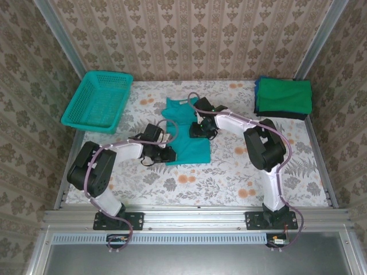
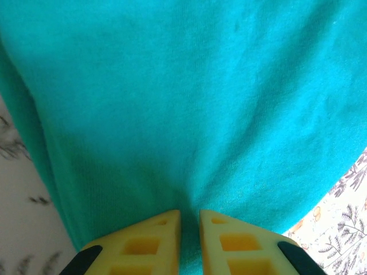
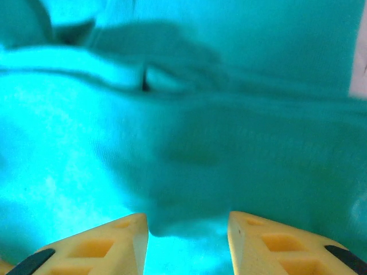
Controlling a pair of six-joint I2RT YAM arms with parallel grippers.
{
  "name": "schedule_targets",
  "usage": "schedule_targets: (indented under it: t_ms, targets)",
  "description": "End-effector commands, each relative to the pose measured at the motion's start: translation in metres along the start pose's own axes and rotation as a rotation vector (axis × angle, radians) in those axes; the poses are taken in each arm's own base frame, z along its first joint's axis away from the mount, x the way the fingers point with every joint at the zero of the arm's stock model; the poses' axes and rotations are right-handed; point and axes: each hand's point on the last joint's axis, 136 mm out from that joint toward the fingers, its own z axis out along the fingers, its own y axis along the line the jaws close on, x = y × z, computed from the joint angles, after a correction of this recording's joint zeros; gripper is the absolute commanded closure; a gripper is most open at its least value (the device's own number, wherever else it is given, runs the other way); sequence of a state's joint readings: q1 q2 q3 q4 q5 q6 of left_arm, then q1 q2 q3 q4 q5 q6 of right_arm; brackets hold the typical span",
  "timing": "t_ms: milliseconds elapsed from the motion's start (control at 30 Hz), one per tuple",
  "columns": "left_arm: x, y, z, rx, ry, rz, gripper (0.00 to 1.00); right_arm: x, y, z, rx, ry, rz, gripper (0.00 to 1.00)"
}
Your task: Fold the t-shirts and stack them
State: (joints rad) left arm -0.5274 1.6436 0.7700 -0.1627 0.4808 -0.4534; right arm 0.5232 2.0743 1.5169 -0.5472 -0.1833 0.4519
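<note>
From above I see the flower-patterned table first. The largest thing on it is the teal cotton t-shirt, lying partly folded at the middle between both arms. The teal plastic mesh basket sits tilted at the far left corner. The folded stack of green, blue and black t-shirts sits at the far right corner, well apart from the teal one.

The overhead camera puts the left gripper at the shirt's near left edge and the right gripper on its far part, but it hides the jaws of both. My wrist cameras give those. The left gripper has its yellow fingers nearly together, with creases in the teal t-shirt running into the slit, so it is pinching the cloth. The right gripper has its jaws released, standing apart over blurred teal cloth
</note>
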Motion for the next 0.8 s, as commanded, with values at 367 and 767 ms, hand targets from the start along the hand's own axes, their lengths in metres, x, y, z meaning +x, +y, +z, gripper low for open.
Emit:
schedule_targets:
  t_ms: [367, 767]
  targets:
    - [0.011, -0.01, -0.042, -0.103, -0.085, 0.002, 0.72, 0.031, 0.013, -0.05, -0.031, -0.078, -0.055, 0.56]
    - [-0.064, 0.004, -0.072, -0.163, -0.264, -0.018, 0.68, 0.008, 0.012, -0.038, -0.005, -0.147, -0.031, 0.55]
